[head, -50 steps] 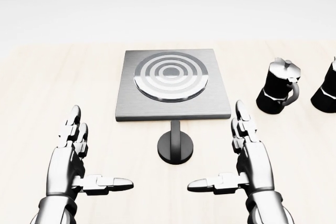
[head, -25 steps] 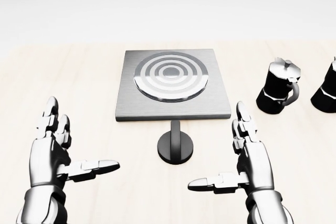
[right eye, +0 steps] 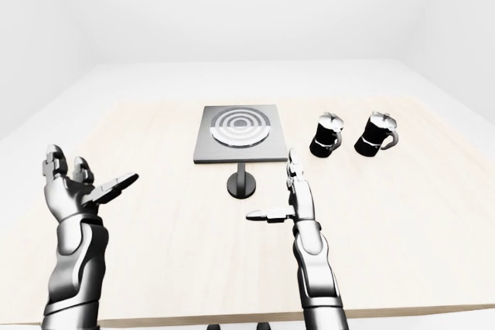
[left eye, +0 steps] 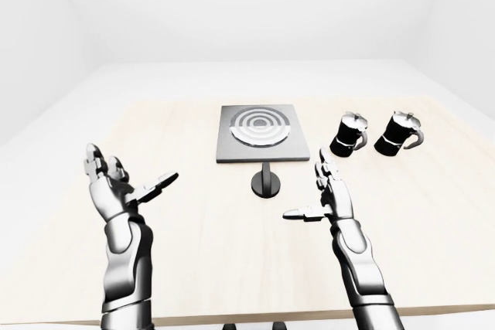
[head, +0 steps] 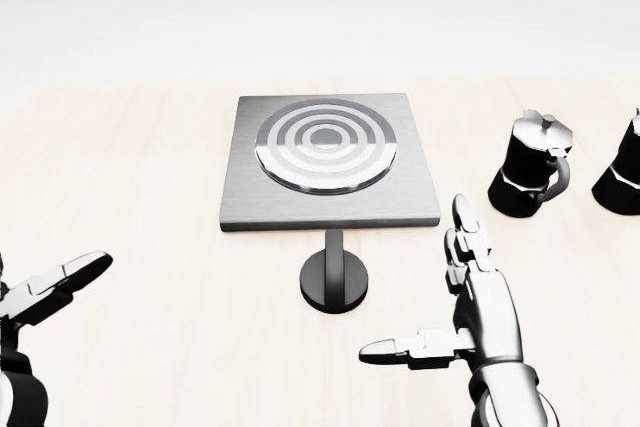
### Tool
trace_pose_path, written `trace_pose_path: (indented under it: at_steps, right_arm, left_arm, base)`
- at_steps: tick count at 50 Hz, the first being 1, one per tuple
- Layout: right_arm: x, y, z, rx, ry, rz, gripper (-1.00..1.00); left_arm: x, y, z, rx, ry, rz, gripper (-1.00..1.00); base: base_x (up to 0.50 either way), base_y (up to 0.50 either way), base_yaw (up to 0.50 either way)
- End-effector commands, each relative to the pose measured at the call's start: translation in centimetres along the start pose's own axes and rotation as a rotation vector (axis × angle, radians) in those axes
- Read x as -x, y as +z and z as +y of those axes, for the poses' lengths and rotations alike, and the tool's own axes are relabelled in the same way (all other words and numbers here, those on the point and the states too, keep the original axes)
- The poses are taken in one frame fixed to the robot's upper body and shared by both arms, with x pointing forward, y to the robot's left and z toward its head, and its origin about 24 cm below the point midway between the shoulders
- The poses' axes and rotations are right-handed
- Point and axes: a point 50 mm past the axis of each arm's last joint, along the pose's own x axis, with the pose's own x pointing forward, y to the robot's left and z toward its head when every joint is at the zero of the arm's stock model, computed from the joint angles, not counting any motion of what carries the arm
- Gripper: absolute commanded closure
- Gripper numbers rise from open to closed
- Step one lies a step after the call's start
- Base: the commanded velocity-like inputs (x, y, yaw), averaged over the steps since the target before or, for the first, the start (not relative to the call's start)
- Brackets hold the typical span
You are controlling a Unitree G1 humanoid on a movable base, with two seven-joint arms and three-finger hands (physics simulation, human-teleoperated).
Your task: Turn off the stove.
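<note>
Left hand [head: 40, 292] and second moka pot [head: 622, 172] partly outside head view.

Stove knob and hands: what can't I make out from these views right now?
- Left hand: cut off by the head view's left edge; only some fingers show. The left-eye view shows it whole and open.
- Stove: nothing shows whether it is on or off.
- Knob: its setting is too small to read in either eye view; no mark shows in the head view.
- Second moka pot: cut by the head view's right edge.

Our two hands, both raised and spread.
Left hand [left eye: 116, 185] near table's left edge; right hand [left eye: 329, 195] mid-table, thumb pointing left.
</note>
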Motion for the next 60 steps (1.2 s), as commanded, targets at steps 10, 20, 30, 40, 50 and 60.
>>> trace_pose_path:
  at_steps: [10,20,30,40,50,60]
  right_arm:
    - [0.0,0.1,0.1,0.004,-0.001,0.002,-1.00]
    - [0.0,0.0,0.1,0.010,0.003,0.004,-1.00]
    - [0.1,0.1,0.1,0.006,0.003,0.000,-1.00]
    - [0.1,0.1,0.1,0.005,-0.002,0.001,-1.00]
    - [0.1,0.1,0.1,0.013,-0.003,0.001,-1.00]
    - [0.2,0.2,0.1,0.019,-0.002,-0.001,-1.00]
  left_arm:
    - [0.1,2.1,3.9,0.077,0.248,-0.105,-1.00]
    - [0.5,2.1,5.3,0.040,0.321,-0.108,-1.00]
    - [1.0,2.6,7.7,0.016,0.425,-0.126,-1.00]
    - [1.8,2.9,10.1,0.012,0.451,-0.124,-1.00]
    - [1.8,3.0,11.0,0.007,0.449,-0.122,-1.00]
    - [1.7,2.7,10.9,-0.002,0.435,-0.109,-1.00]
  base:
    - [0.00,0.00,0.00]
    - [0.00,0.00,0.00]
    - [0.00,0.00,0.00]
    - [0.00,0.00,0.00]
    - [0.00,0.00,0.00]
    - [0.00,0.00,0.00]
